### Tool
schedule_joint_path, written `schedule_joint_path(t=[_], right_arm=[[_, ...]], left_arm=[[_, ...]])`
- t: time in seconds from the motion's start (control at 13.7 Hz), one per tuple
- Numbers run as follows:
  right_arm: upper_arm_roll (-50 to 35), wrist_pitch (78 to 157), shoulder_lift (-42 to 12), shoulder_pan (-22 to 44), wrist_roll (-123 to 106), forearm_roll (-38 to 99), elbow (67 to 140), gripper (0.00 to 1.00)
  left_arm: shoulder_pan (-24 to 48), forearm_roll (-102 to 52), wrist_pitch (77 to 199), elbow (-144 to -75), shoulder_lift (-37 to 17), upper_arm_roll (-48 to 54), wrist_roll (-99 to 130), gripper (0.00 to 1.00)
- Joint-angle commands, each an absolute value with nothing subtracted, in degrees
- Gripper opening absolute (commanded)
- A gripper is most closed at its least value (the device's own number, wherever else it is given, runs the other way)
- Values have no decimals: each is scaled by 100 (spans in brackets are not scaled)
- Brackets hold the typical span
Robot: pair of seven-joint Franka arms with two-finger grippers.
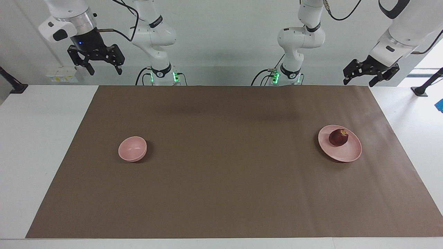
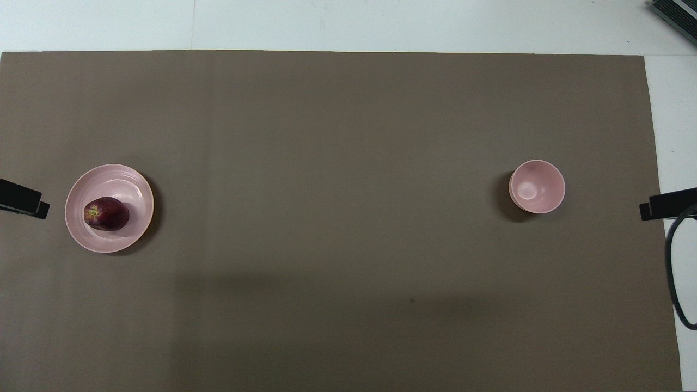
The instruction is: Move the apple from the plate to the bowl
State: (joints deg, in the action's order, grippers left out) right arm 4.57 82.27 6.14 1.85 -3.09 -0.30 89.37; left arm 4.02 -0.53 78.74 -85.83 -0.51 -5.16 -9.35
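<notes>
The dark red apple (image 1: pixel 338 137) lies on the wide pale pink plate (image 1: pixel 347 154) toward the left arm's end of the table; both also show in the overhead view, the apple (image 2: pixel 106 213) on the plate (image 2: pixel 121 178). The small deep pink bowl (image 1: pixel 132 148) stands empty toward the right arm's end, and shows in the overhead view (image 2: pixel 537 186). My left gripper (image 1: pixel 359 83) hangs open and empty, raised over the mat's corner, well apart from the plate. My right gripper (image 1: pixel 106 72) hangs open and empty, raised high over the table's edge, well apart from the bowl. My left arm is moving; my right arm waits.
A brown mat (image 1: pixel 221 180) covers most of the white table (image 1: pixel 38 138). A black cable (image 2: pixel 678 272) loops at the overhead view's edge beside the right gripper's tip (image 2: pixel 667 204). The left gripper's tip (image 2: pixel 24 200) shows at that view's other edge.
</notes>
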Motion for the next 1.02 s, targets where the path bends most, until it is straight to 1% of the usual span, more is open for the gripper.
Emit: schedule_joint_path(t=[0.0, 0.22, 0.58, 0.95], right_arm=[[439, 8297, 677, 132, -202, -35, 9026, 100], [439, 8297, 685, 132, -202, -35, 9044, 100], [439, 8297, 721, 132, -193, -35, 9088, 100], [448, 8297, 721, 123, -193, -35, 9097, 100]], left_arm=[[308, -44, 8129, -8665, -105, -501, -905, 100], [220, -44, 8498, -9025, -114, -501, -940, 100], [97, -44, 9446, -9851, -88, -501, -984, 100], [-123, -44, 10361, -10475, -316, -501, -1194, 100]])
